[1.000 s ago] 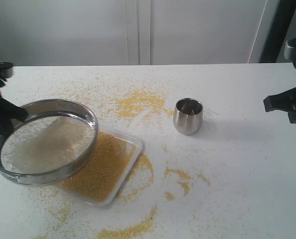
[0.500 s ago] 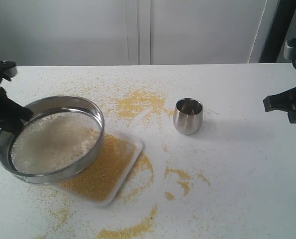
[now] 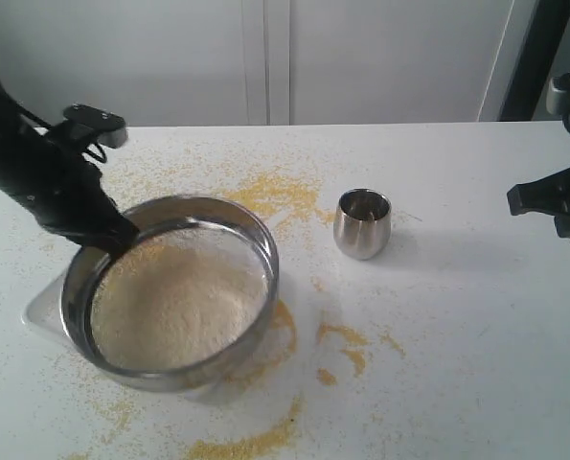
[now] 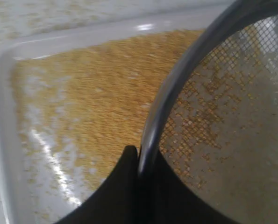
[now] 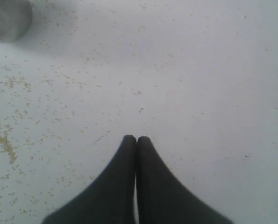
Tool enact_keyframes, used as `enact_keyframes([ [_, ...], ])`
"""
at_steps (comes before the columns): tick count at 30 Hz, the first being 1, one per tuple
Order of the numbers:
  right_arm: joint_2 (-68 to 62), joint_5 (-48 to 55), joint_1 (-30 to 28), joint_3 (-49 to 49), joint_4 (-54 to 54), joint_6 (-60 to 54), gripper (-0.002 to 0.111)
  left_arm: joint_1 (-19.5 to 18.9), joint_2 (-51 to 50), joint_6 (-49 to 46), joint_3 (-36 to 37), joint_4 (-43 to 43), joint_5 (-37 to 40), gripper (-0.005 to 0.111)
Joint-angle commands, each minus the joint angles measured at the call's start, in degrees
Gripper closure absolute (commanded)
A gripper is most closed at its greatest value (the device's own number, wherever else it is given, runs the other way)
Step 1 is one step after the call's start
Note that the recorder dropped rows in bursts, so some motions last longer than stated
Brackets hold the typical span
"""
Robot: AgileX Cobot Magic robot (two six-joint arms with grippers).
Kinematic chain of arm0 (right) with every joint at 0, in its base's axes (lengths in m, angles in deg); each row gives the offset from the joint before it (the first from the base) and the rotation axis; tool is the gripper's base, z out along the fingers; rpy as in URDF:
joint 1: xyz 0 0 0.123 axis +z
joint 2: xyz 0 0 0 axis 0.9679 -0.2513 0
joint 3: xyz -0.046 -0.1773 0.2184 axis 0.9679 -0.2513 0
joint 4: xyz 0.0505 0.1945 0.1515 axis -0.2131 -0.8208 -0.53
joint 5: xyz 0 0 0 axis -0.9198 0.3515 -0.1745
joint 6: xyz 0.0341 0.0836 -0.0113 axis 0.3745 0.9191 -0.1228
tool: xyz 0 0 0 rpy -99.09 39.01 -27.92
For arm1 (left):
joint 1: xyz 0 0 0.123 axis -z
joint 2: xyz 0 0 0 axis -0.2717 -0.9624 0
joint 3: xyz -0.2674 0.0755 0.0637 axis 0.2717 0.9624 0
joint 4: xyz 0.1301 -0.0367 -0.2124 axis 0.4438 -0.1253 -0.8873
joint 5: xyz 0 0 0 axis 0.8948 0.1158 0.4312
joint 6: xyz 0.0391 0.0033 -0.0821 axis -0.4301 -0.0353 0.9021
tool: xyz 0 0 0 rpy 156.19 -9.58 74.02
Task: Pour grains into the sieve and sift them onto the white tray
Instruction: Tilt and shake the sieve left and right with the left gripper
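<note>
Exterior view: pinching the rim of the sieve [image 3: 271, 273] with the left gripper [image 3: 122, 235], jaws nearly closed on the thin steel wall. Carrying the ring out ahead of the fingertips, with the pale grains [image 3: 174, 302] lying on the mesh. Covering almost all of the white tray [image 3: 38, 311] directly beneath, leaving only one corner showing just below the gripper. Resting the right gripper [image 3: 516, 201] well apart, beyond the steel cup [image 3: 362, 223].

Left wrist view: gripping the rim edge-on between both fingers, looking past it at the yellow granules [image 4: 96, 93] lying on the tray floor under and beside the mesh.

Right wrist view: pressing both fingers together on nothing, over bare table [image 5: 199, 70].

Judging the next shake: probably needing the mesh centred over the tray, using the left arm alone.
</note>
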Motion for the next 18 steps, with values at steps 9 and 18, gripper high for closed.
enact_keyframes([
  [9, 0.4, -0.3, -0.1, -0.1, 0.1, 0.2, 0.108, -1.9, -0.5, -13.5, -3.8, -14.5, 11.6, 0.107],
  [18, 0.4, -0.7, -0.1, -0.1, 0.1, 0.2, 0.108, -8.1, 0.0, -2.6, -4.2, -10.5, 8.8, 0.107],
])
